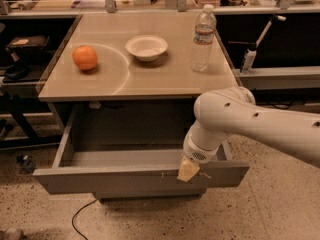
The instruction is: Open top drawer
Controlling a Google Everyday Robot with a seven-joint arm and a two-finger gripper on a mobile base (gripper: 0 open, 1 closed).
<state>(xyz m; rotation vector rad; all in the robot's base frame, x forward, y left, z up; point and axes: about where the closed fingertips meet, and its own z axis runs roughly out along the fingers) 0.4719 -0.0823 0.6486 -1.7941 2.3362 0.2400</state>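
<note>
Here, your gripper [188, 170] sat at the top edge of the top drawer [115, 176], right of centre on its flat grey front, beside the small white scratches [162, 174]. Its pale yellowish tip touched the front panel, but you could not tell whether it was open or closed. The white arm [260, 126] reached in from the right and bent down to that spot. The drawer stood well out from under the table [160, 81], its grey inside showing. On the tabletop you had an orange [84, 57] at the left, a white bowl [146, 47] near the middle and a clear water bottle [203, 39] upright at the right, all apart from one another. A dark cable [80, 216] lay on the speckled floor below the drawer.
</note>
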